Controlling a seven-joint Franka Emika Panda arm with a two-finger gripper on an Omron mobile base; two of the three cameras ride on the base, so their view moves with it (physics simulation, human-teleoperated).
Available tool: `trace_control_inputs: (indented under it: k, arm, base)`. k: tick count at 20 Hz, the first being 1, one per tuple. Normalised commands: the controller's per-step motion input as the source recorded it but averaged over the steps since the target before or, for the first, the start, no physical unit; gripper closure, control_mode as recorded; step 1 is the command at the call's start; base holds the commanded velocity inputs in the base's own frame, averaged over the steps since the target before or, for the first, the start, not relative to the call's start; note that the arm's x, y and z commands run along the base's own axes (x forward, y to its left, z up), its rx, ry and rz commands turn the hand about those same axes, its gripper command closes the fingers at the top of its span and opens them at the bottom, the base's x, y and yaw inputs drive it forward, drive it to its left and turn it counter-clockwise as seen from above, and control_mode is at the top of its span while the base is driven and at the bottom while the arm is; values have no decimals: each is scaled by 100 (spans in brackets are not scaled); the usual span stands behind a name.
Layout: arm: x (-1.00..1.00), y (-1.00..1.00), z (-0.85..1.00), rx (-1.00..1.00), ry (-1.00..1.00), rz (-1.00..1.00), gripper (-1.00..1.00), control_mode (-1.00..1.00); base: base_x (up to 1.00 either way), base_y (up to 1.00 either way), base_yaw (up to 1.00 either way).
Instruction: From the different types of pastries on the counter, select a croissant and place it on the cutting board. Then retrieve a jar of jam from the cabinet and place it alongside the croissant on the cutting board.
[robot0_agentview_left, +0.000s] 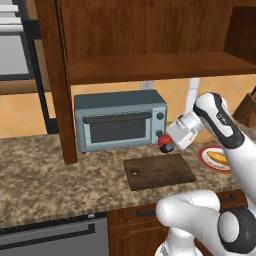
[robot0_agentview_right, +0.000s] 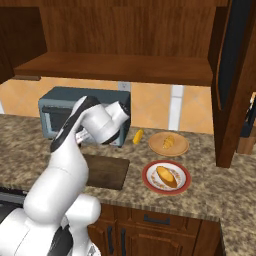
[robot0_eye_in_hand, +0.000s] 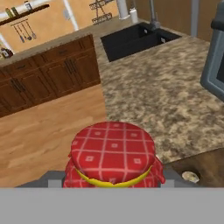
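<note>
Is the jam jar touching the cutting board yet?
Apart. The left base view shows the jam jar held in the gripper above the counter, beyond the cutting board.

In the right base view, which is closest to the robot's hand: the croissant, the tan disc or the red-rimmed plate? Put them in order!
From the gripper, which holds the jam jar:
1. Croissant, on the counter just to the hand's right.
2. Tan disc, farther right, near the wall.
3. Red-rimmed plate, right and toward the counter's front edge; close to the disc's distance, so this order is less sure.

Arm: white, dark-jointed, raised from the base, elbow bent high, forearm angled down and leftward. Wrist: turned sideways, held low. Tool (robot0_agentview_left: 166, 142): two fingers closed on the jar of jam (robot0_agentview_left: 164, 140), which is carried clear of any surface.
</note>
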Motion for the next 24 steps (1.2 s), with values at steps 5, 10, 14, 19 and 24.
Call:
trace_control_inputs:
  k: [5,10,14,19,24]
  arm:
    - [9,30,-54,-10,-21,2,100,-100]
    - [36,14,-43,-1,-13,0,100,-100]
    - [40,8,-52,0,-11,0,100,-100]
    - [14,0,-42,0,-7,0,100,-100]
    - [4,7,-34,0,-1,0,100,-100]
  base:
    - [0,0,0]
    - [0,0,0]
    - [0,0,0]
    - [0,0,0]
    - [0,0,0]
